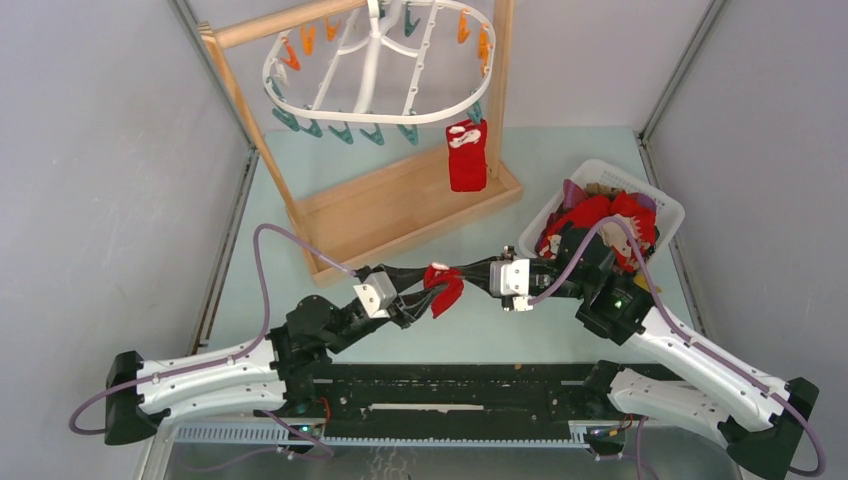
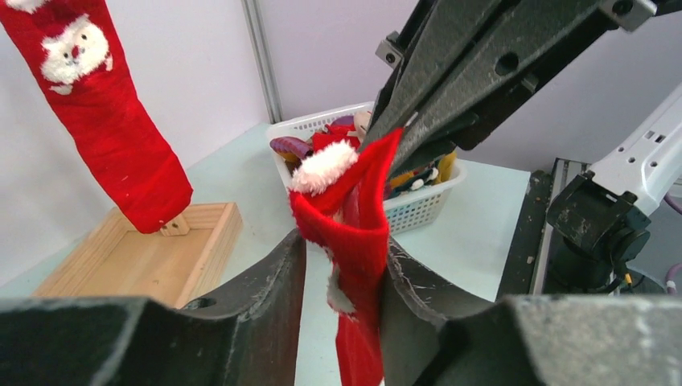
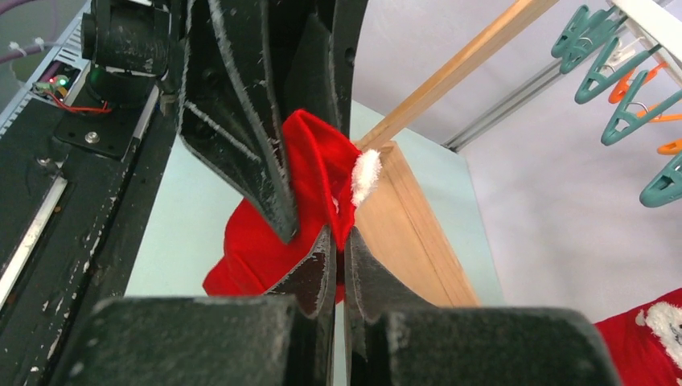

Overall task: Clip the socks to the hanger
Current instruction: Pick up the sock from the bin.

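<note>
Midair, red sock vertical, cuff up, clamped by right hand; left hand around it, grip unclear.

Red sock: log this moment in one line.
red sock: between claws | right claw: shut on it | left claw: straddling it, grip unclear

Plain grey walls close in at nine, twelve and three o'clock, with slim metal posts at the corners. The pale green table is evenly lit; a wooden stand sits at eleven o'clock.
</note>
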You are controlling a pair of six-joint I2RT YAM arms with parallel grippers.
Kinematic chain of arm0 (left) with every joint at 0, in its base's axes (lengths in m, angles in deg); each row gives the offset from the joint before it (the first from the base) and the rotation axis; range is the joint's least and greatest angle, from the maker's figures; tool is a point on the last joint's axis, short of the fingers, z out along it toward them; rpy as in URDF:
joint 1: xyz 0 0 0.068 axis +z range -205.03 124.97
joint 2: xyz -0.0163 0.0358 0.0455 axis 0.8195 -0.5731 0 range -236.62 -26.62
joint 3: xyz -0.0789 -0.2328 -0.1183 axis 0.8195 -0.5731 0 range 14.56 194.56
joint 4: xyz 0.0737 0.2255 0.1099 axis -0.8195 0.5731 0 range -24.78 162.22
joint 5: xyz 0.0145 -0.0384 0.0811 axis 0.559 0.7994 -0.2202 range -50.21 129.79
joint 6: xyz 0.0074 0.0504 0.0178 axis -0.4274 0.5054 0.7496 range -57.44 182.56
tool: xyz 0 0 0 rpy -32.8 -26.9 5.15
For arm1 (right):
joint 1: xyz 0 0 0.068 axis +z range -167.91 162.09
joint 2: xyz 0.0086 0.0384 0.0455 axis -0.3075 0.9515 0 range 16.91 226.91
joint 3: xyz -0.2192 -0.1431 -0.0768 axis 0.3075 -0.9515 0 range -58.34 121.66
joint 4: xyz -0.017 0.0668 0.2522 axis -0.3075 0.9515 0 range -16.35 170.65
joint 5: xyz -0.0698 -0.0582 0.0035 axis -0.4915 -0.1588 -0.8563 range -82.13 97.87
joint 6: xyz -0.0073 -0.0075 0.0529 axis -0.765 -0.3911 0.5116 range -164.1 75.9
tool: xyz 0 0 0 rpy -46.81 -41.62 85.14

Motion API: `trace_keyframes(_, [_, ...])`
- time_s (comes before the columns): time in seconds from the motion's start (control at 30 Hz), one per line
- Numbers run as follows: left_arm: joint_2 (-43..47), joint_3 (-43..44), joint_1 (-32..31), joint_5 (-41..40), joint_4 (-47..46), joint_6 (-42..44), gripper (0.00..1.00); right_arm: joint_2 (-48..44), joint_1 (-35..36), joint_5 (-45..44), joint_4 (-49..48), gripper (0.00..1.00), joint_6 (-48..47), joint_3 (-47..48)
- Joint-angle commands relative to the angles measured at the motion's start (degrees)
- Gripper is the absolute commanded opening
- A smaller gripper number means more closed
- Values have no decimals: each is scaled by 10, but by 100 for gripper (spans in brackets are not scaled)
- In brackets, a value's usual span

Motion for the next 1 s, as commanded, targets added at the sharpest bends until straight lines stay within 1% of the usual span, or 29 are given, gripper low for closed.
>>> trace_keyframes(0.0, [0,45,6,8,-1,-9,39,-7,9,-9,10,6,-38,24])
trace_keyframes(0.03, [-1,47,7,10,1,-9,36,-7,10,-9,11,6,-41,24])
trace_keyframes(0.07, [-2,48,9,11,5,-9,30,-8,11,-9,13,6,-43,24])
trace_keyframes(0.13, [-5,52,13,17,15,-7,10,-8,11,-9,13,7,-45,24])
trace_keyframes(0.17, [-5,53,15,20,19,-6,2,-8,12,-9,13,7,-45,24])
trace_keyframes(0.2, [-6,52,16,24,23,-4,1,-8,12,-10,13,8,-45,24])
trace_keyframes(0.27, [-6,49,18,26,26,1,0,-8,12,-11,14,10,-44,24])
trace_keyframes(0.3, [-3,47,18,25,28,6,0,-9,12,-12,14,12,-43,24])
trace_keyframes(0.33, [0,43,18,24,28,11,0,-9,12,-13,15,18,-42,24])
trace_keyframes(0.4, [10,30,18,19,22,30,0,-12,10,-15,16,35,-33,24])
trace_keyframes(0.47, [22,11,18,11,7,47,0,-15,8,-15,17,48,-21,24])
trace_keyframes(0.53, [36,-7,18,-1,-16,62,0,-17,4,-16,16,55,2,24])
trace_keyframes(0.63, [45,-22,18,-11,-51,72,0,-15,0,-17,17,58,43,23])
trace_keyframes(0.8, [34,-21,19,-4,-82,65,0,-5,-3,-36,-42,58,112,10])
trace_keyframes(0.97, [25,-19,20,5,-109,52,0,7,0,-41,-78,56,126,8])
